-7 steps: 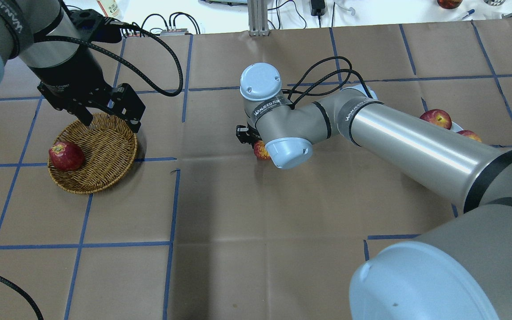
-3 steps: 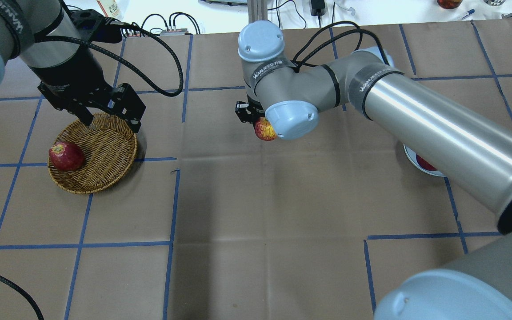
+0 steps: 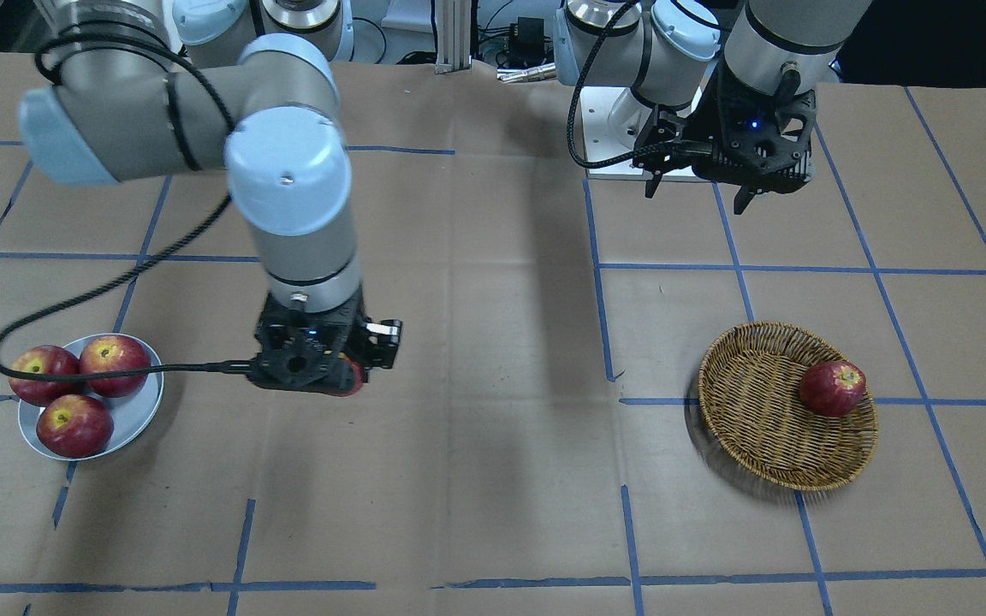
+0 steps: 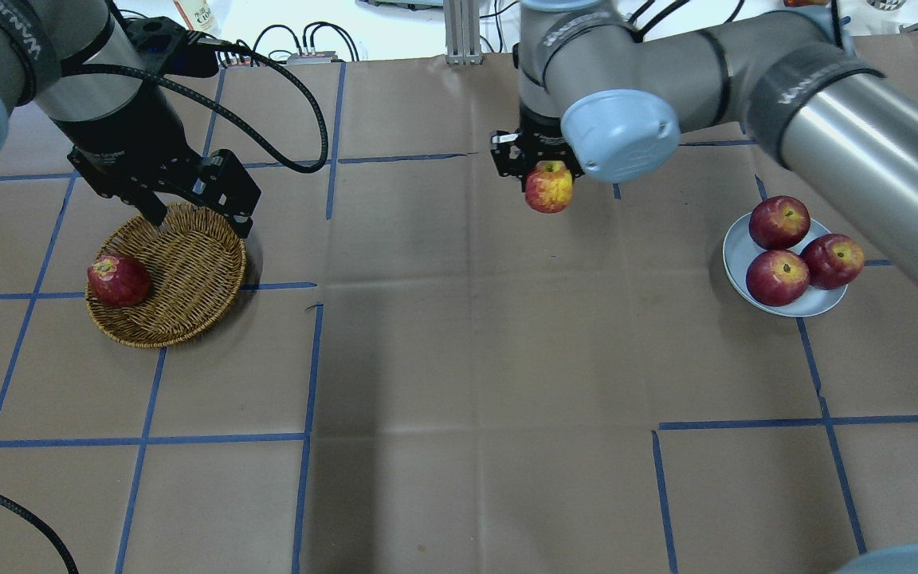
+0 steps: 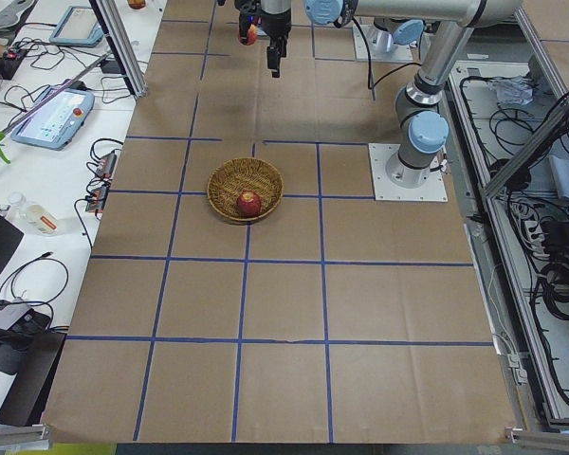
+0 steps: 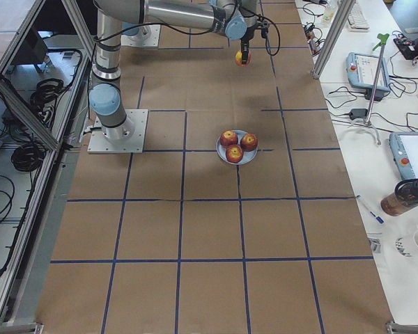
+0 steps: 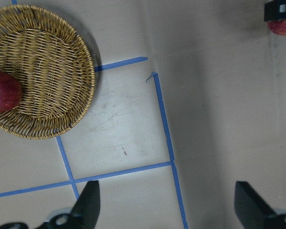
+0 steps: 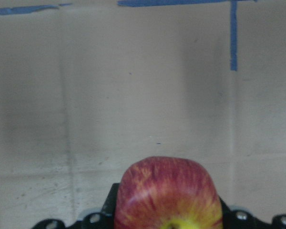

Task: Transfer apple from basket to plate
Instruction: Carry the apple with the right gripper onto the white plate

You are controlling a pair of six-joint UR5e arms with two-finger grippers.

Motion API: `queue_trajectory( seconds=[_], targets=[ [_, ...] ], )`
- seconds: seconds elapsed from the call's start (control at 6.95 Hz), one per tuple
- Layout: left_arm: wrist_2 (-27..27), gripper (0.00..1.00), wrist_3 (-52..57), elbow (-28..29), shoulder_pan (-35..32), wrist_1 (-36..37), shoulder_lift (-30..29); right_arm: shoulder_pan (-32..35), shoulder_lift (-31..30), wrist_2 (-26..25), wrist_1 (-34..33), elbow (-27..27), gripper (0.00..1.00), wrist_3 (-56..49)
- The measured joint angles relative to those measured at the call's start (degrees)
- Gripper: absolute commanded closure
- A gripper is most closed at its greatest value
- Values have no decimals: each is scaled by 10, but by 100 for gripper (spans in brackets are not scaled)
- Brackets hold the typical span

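Above the table (image 4: 459, 359), between basket (image 4: 188, 311) and plate (image 4: 734, 259) and apart from both, the apple (image 4: 549, 187) hangs in the air, clamped in the right gripper (image 4: 547, 169) with its yellow patch up. Three dark red apples (image 4: 778, 222) sit on the plate; a darker apple (image 4: 118, 280) lies in the basket. The left gripper (image 4: 198, 217) hovers over bare table, clear of the basket — fingers spread wide, holding nothing.

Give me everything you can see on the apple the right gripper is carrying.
The apple is streaky orange-red with a large yellow patch at its stem end, which faces the right gripper. That gripper is shut on it, holding it in the air over bare brown table paper, short of the plate, touching nothing else.
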Motion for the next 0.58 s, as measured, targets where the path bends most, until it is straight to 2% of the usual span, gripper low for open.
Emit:
queue_trajectory(
  seconds=[0.29,0.58],
  targets=[
    [0,1,0,0,0,0,0,-113,-51,3,24,33,48,-156],
    [0,1,0,0,0,0,0,-234,-69,6,27,60,49,-324]
  ],
)
